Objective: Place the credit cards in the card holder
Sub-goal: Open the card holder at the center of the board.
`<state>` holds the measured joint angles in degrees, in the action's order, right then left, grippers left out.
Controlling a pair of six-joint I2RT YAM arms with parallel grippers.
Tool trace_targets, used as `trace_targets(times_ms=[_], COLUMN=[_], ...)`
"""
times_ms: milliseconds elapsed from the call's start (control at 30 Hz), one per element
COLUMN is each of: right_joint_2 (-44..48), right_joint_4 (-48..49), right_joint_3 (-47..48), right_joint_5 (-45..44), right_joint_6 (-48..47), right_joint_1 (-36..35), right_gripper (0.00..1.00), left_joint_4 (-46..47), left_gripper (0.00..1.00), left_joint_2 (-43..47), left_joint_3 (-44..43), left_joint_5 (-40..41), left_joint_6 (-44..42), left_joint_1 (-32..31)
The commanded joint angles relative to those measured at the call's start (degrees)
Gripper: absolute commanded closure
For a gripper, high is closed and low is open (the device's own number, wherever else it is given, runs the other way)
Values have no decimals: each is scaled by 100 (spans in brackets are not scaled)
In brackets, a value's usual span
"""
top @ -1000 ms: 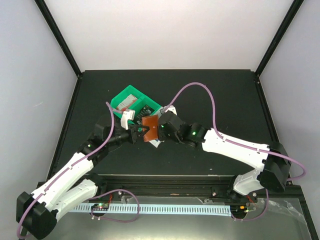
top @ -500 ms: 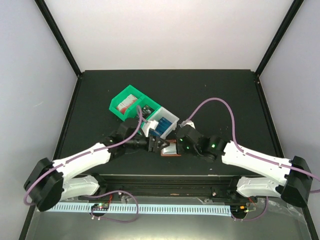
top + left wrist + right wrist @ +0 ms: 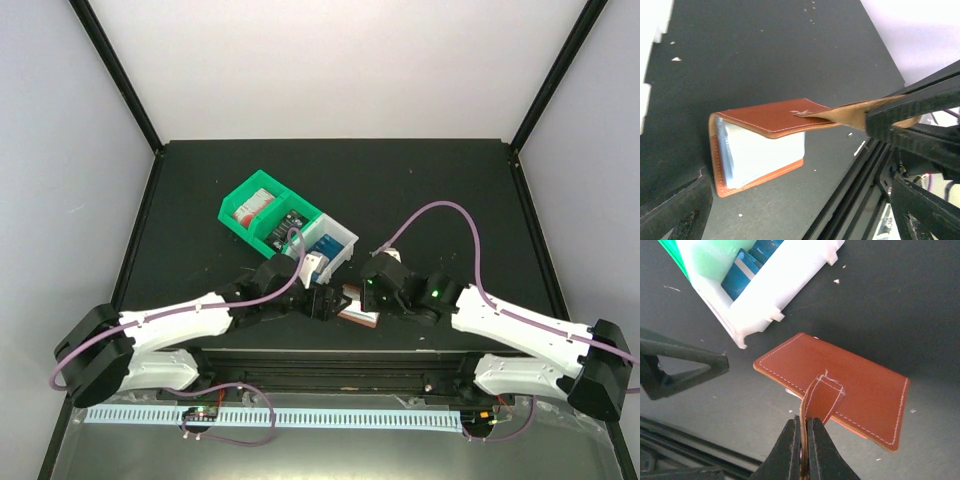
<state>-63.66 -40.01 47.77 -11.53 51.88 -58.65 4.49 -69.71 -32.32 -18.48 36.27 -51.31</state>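
Top external: card holder (image 3: pixel 358 306) lies on the black table (image 3: pixel 450 190) near the front edge, between the two grippers and just in front of the white bin (image 3: pixel 338 236). Green bin (image 3: pixel 240 222) adjoins the white one on its far-left side. Red and white card (image 3: pixel 252 203) sits in the green bin's far compartment. Blue credit cards (image 3: pixel 326 246) sit in the white bin. Left gripper (image 3: pixel 322 303) faces the holder from the left, right gripper (image 3: pixel 352 296) from the right.

Right wrist: jaws pressed together, pinching the holder's snap tab (image 3: pixel 824 390), which is lifted off the brown cover. Holder lies cover up, near the white bin's corner but apart from it. Blue cards lie flat inside that bin.

Left wrist: own fingers (image 3: pixel 675 212) spread wide at the frame's lower corners, gripping nothing. Holder lies ahead between them; pale clear pockets show between its two brown covers. One finger is close to the holder's near corner; contact cannot be told.
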Motion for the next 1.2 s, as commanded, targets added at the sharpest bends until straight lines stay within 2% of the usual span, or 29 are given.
trace_targets(times_ms=[0, 133, 367, 633, 900, 1000, 1167], right_joint_2=[63, 278, 51, -162, -562, -832, -1138], right_joint_4=[272, 1122, 1193, 1083, 1031, 992, 913], right_joint_3=[132, -354, -619, -1258, -1434, -1292, -1165], right_joint_5=[722, 1410, 1705, 1400, 658, 427, 265], right_joint_6=[979, 1926, 2397, 1734, 485, 13, -437], right_joint_1=[138, 386, 964, 1730, 2005, 2017, 2021], right_gripper=[99, 99, 99, 99, 96, 94, 92], left_joint_4=[405, 595, 592, 736, 927, 1043, 1118], left_gripper=[1, 1, 1, 4, 9, 13, 26], left_joint_2=[388, 770, 1061, 880, 567, 395, -1], left_joint_3=[432, 835, 1084, 1066, 968, 913, 617], left_joint_5=[703, 980, 1198, 1015, 781, 714, 554], left_joint_6=[119, 295, 203, -9, -94, -62, -3], left_joint_1=[-143, -160, -160, -160, -199, -241, -359])
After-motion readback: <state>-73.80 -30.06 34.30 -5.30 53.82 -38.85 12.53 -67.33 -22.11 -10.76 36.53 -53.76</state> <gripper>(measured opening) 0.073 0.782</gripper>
